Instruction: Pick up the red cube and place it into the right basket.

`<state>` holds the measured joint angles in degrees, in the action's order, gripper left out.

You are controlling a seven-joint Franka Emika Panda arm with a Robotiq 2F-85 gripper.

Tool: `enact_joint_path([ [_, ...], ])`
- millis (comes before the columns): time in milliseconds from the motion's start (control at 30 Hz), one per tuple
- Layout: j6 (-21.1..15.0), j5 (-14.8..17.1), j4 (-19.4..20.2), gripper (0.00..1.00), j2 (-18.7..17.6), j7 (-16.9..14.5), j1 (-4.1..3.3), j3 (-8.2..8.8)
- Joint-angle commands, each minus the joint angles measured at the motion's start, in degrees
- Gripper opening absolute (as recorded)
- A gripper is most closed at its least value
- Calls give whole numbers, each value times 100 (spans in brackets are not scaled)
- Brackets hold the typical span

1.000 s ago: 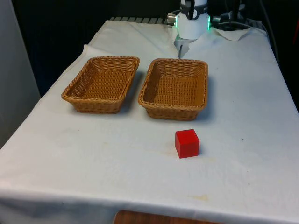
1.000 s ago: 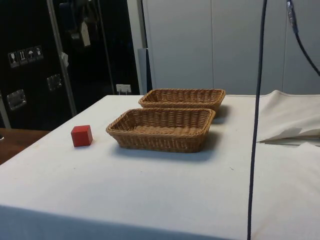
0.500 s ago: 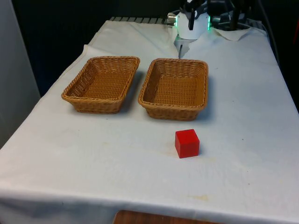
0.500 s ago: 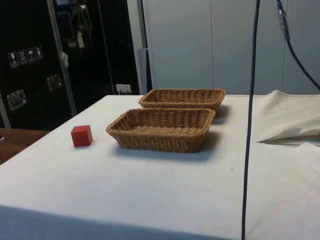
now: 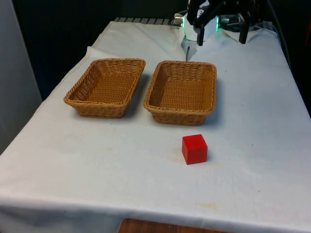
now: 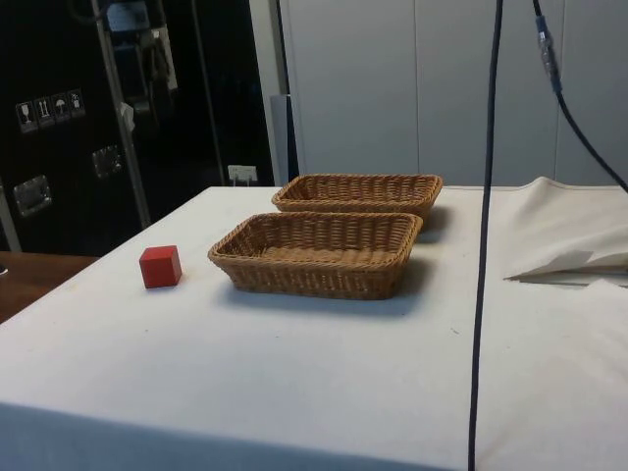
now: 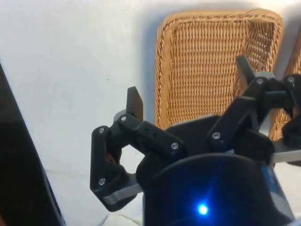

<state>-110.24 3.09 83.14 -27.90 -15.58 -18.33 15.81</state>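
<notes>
Now my gripper (image 7: 190, 87) is spread wide, its two fingers (image 7: 135, 102) well apart with nothing between them; it hangs high above the cloth (image 5: 252, 102) at the far end, over the near rim of a wicker basket (image 7: 211, 61) seen from above, with bare cloth beside it; in the front view the gripper (image 5: 221, 19) shows dark at the top edge, beyond both baskets; the cube (image 5: 195, 149) sits on the cloth at the table's near part, well apart from my fingers, upright and flat on one face; it lies just in front of the right basket (image 5: 181, 91), towards that basket's corner on the front view's right, near it but not touching; the left basket (image 5: 106, 87) stands just beside the right one, on the front view's left, the two rims close yet apart; both hold nothing; in the side view the cube (image 6: 160, 266) rests near the table's edge, with the nearer basket (image 6: 317, 253) beside it and the other basket (image 6: 358, 193) behind; a thin dark cable (image 6: 484, 245) hangs down across that view
</notes>
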Motion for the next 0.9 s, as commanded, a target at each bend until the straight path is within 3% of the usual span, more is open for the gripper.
enact_joint_path([
  [0, -80, 34, -6, 100, -52, -97, 17, -23],
  [300, -304, 63, -74, 100, -292, -355, 34, -29],
  [333, -292, 17, -23, 100, -241, -304, 0, 0],
  [400, -372, 80, -109, 100, -378, -401, 52, -34],
  [600, -567, 172, -292, 100, -728, -533, 86, -17],
  [633, -579, 132, -252, 100, -688, -487, 46, 17],
  [667, -590, 189, -327, 100, -779, -550, 97, -11],
  [867, -670, 424, -602, 100, -1152, -710, 160, 23],
])
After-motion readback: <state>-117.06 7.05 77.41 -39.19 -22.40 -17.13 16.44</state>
